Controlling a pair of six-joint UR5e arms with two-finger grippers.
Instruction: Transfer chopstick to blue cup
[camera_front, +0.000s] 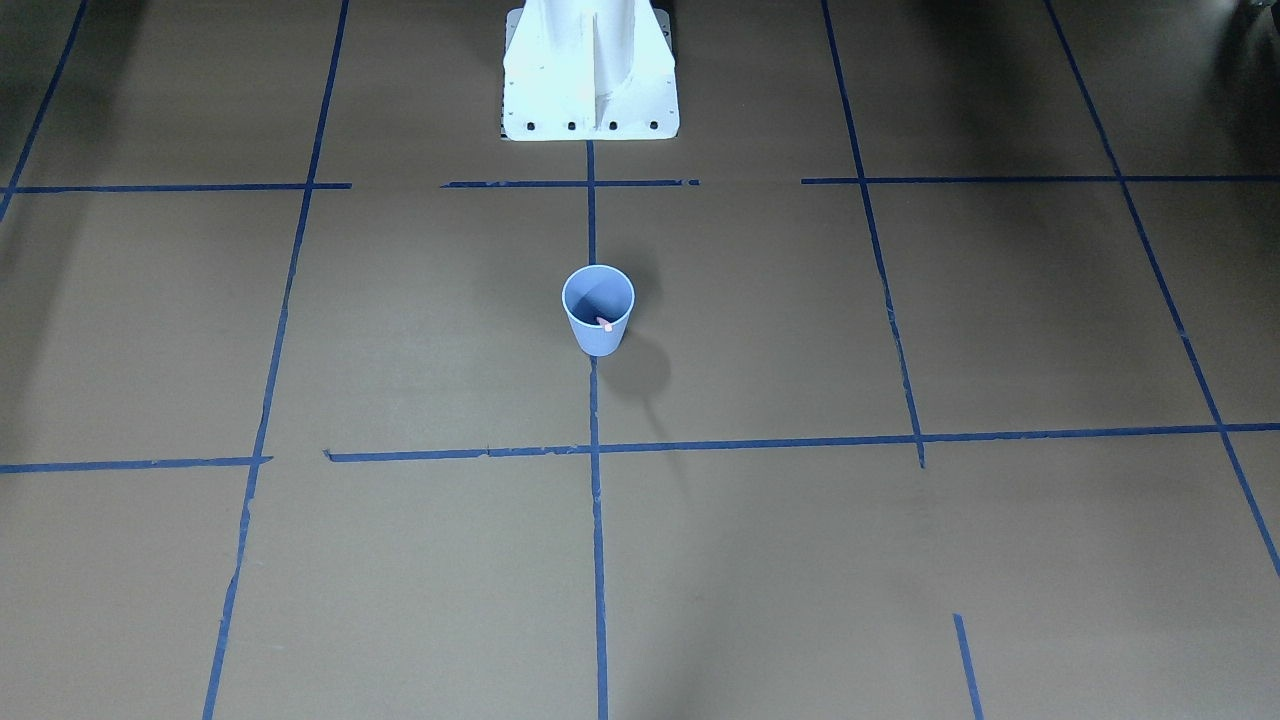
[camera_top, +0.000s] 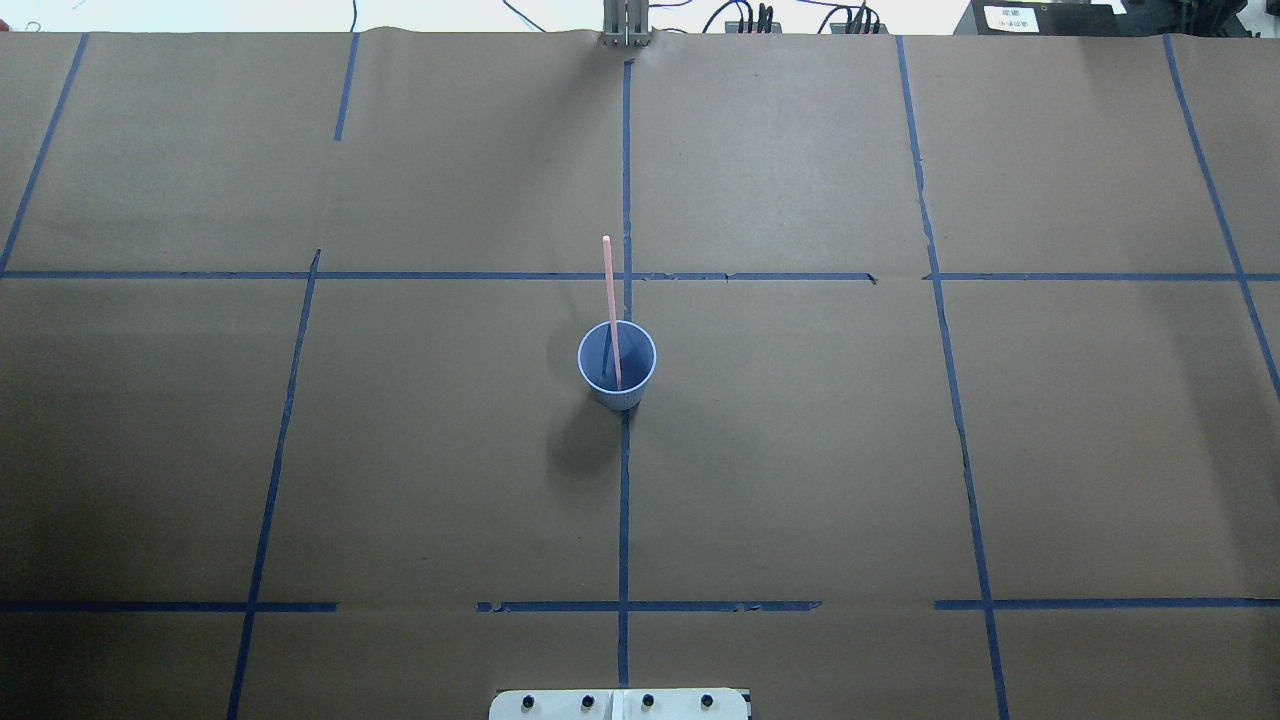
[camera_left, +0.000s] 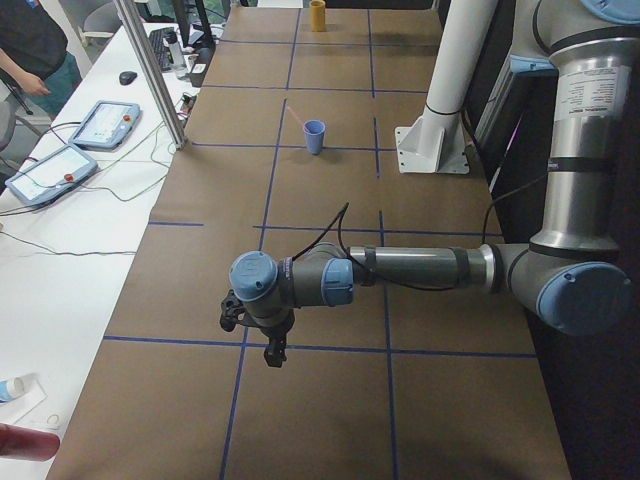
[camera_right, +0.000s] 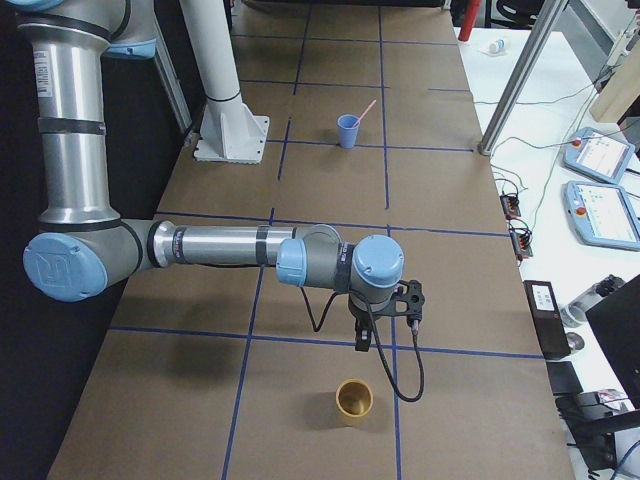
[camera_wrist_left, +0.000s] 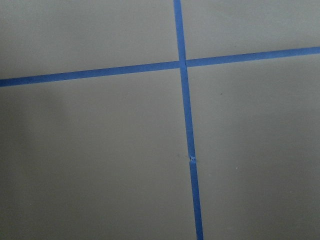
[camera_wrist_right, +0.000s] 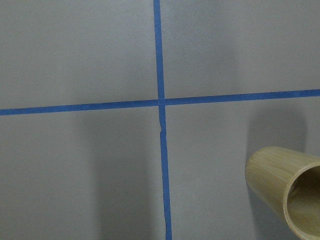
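Left arm (camera_left: 420, 268): upper section upright at the robot's edge of the bench, elbow bent square, forearm level and reaching toward the operators' edge, near the bench's left end.
Left wrist (camera_left: 262, 285): blue-capped joints, turned downward.
Left end effector (camera_left: 265, 340): black, pointing down above the bench; finger spread cannot be told.
Right arm (camera_right: 225, 245): upper section upright, elbow bent square, forearm level and reaching toward the operators' edge, near the bench's right end.
Right wrist (camera_right: 375, 268): blue-capped joints, turned downward.
Right end effector (camera_right: 362, 338): black, pointing down above the bench; finger spread cannot be told.
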